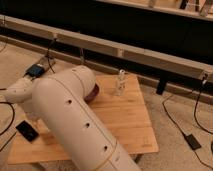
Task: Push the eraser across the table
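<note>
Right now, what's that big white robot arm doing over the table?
The robot's white arm is bent over the left side of the wooden table. Its gripper is at the arm's far left end, hidden behind the arm. The small black eraser lies flat near the table's left front edge, just below that end. A dark red bowl and a small clear bottle sit farther back.
</note>
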